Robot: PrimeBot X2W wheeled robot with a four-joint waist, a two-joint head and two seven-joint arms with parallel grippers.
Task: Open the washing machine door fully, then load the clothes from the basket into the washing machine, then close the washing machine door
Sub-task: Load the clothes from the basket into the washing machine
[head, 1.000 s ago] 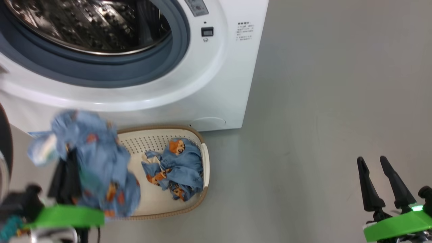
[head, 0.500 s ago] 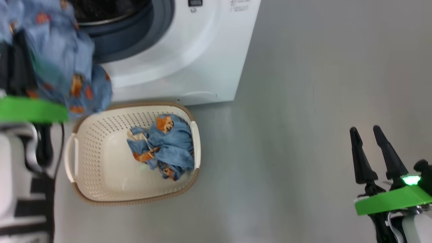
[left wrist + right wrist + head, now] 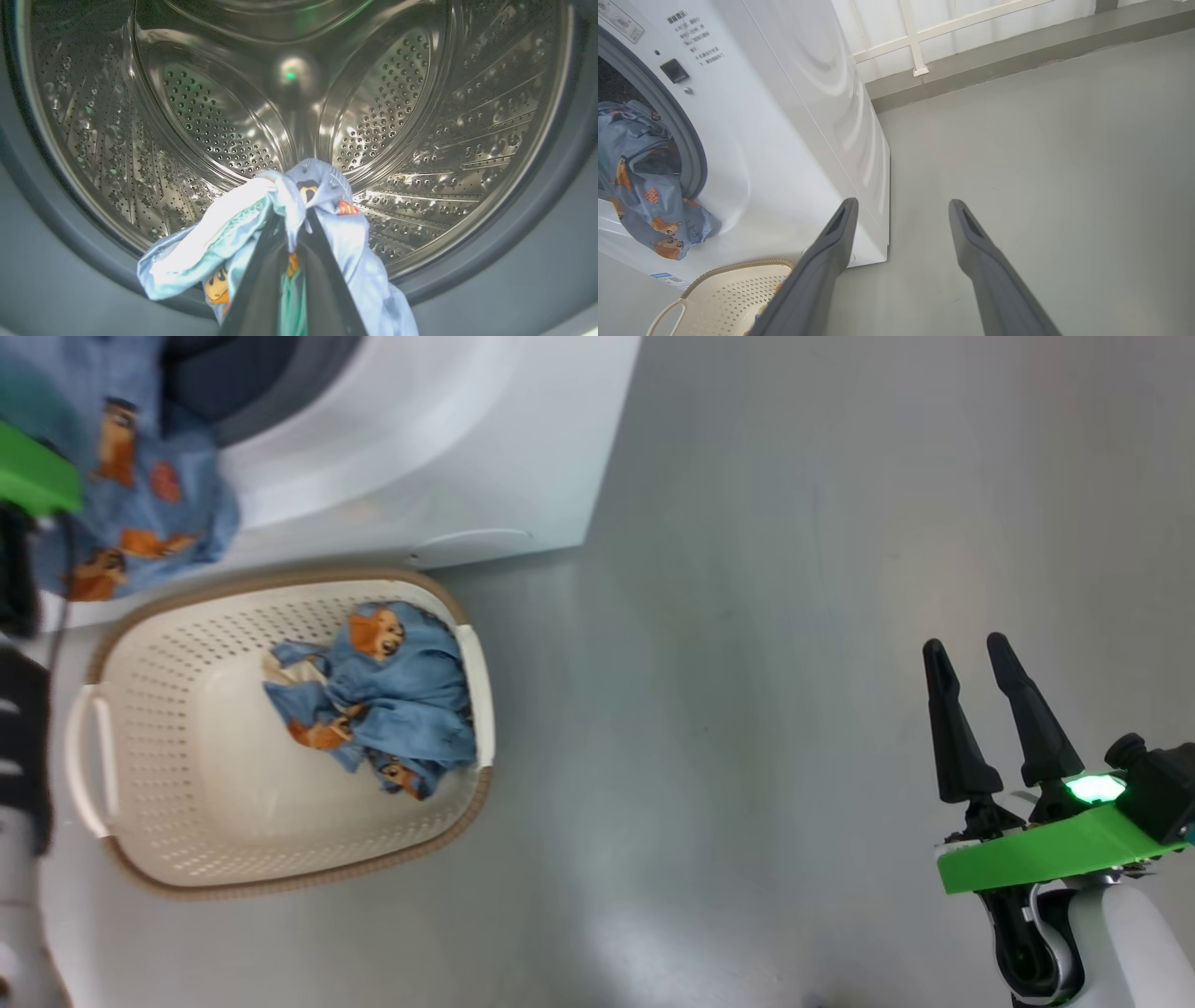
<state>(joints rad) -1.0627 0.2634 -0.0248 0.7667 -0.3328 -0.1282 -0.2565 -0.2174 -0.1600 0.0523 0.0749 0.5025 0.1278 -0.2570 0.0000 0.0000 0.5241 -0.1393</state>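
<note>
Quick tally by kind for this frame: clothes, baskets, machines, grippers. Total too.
clothes: 2 (held garment at the drum mouth, basket garment)
basket: 1
washing machine: 1
grippers: 2 (left gripper shut on the held garment, right gripper open)
Total: 6

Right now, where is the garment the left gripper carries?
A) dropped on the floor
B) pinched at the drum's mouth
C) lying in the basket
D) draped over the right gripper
B: the left gripper is shut on the garment before the steel drum opening; a second garment lies in the basket.
</note>
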